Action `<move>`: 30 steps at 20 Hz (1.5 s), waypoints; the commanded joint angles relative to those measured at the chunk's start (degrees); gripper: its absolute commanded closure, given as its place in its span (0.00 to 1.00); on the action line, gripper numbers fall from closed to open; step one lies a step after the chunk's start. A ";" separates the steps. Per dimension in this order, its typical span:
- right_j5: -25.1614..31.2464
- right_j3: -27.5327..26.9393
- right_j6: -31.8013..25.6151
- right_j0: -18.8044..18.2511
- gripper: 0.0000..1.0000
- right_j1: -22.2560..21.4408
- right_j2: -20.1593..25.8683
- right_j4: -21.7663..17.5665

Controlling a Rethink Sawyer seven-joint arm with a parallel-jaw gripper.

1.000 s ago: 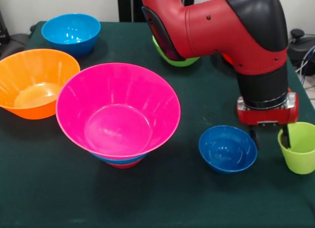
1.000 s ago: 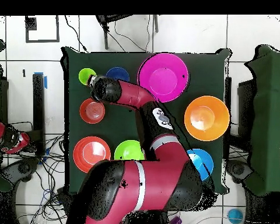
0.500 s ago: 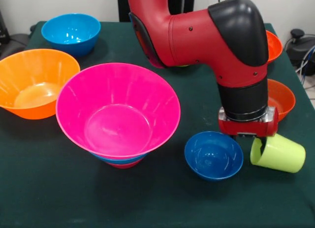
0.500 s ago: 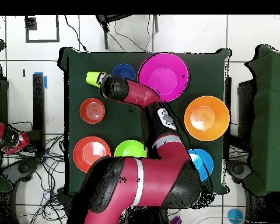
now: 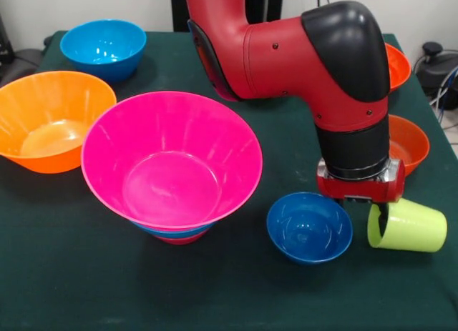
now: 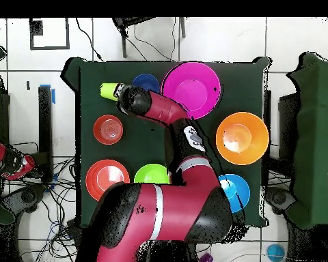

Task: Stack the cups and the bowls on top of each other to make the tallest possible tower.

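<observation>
The lime cup point(image 5: 408, 225) lies tilted on its side, mouth to the left, at the front right of the table. My gripper point(image 5: 379, 215) is open at the cup's rim, one finger inside the mouth. In the overhead view the cup point(image 6: 110, 91) sticks out left of the gripper point(image 6: 121, 93). A small blue bowl point(image 5: 309, 227) sits just left of the cup. The large pink bowl point(image 5: 172, 159) sits on a medium blue bowl point(image 5: 175, 229), with a red rim showing beneath.
A large orange bowl point(image 5: 50, 120) and a medium blue bowl point(image 5: 104, 48) stand at the left. Two red-orange bowls point(image 5: 409, 141) point(image 5: 398, 65) stand behind the arm on the right. The overhead view shows a green bowl point(image 6: 150, 175) near the base.
The gripper has moved left with the cup. The cup has gone from upright to lying on its side. The small blue bowl has shifted slightly left.
</observation>
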 commanded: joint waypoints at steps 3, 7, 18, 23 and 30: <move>4.49 0.89 8.46 1.46 0.00 1.83 0.96 1.97; 5.38 0.90 8.67 1.54 0.00 1.75 1.01 2.63; 10.95 0.23 9.94 2.06 0.00 0.75 1.40 6.33; 10.75 1.70 9.48 1.09 0.00 -1.41 3.90 8.28; 4.86 6.85 6.67 -1.42 0.00 -5.52 8.23 8.09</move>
